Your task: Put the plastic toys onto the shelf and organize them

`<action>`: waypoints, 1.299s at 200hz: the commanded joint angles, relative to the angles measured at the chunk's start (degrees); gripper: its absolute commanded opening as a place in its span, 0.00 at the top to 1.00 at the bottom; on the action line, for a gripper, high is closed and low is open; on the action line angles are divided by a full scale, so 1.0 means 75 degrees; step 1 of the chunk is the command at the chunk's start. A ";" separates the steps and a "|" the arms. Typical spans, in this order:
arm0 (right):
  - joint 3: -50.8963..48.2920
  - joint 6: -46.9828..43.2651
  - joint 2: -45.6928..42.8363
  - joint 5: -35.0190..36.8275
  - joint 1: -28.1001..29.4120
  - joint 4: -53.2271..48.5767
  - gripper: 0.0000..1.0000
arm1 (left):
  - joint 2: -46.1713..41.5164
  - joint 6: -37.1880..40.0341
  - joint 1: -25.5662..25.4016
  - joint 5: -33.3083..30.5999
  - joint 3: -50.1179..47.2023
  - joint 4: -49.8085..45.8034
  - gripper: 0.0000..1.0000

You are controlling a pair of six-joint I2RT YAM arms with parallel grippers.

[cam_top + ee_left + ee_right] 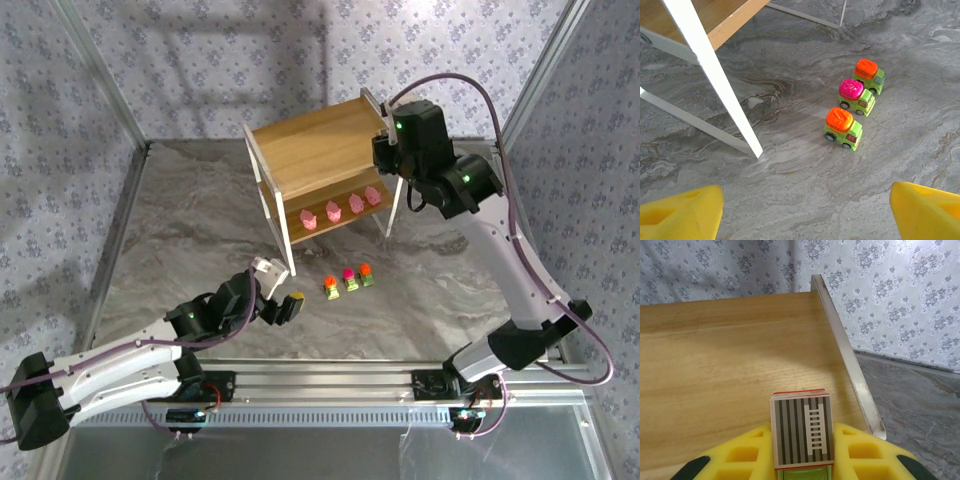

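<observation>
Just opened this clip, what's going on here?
The right gripper is shut on a striped-top truck, holding it over the right end of the shelf, above its top board. Four pink figures stand in a row on the lower board. Three more trucks sit in a line on the table in front of the shelf. The open left gripper hovers near them, holding nothing.

A robot lab cell: aluminium rail (330,378), wallpaper-print panels (200,60) enclosing a marble-look table (180,220).
</observation>
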 commanded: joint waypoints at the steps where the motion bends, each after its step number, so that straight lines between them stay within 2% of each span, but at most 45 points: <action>1: 0.0489 0.0113 0.0275 -0.0525 -0.0203 -0.0131 0.74 | -0.0176 0.0000 -0.0057 -0.0181 -0.0009 -0.0109 0.14; 94: 0.1557 0.0004 0.1105 -0.0914 -0.0503 -0.0850 0.73 | -0.0177 -0.0003 -0.0058 -0.0217 -0.0006 -0.0136 0.14; 260: 0.1905 0.0015 0.1678 -0.1146 -0.0825 -0.1215 0.72 | -0.0215 -0.0025 -0.0057 -0.0402 0.0014 -0.0227 0.14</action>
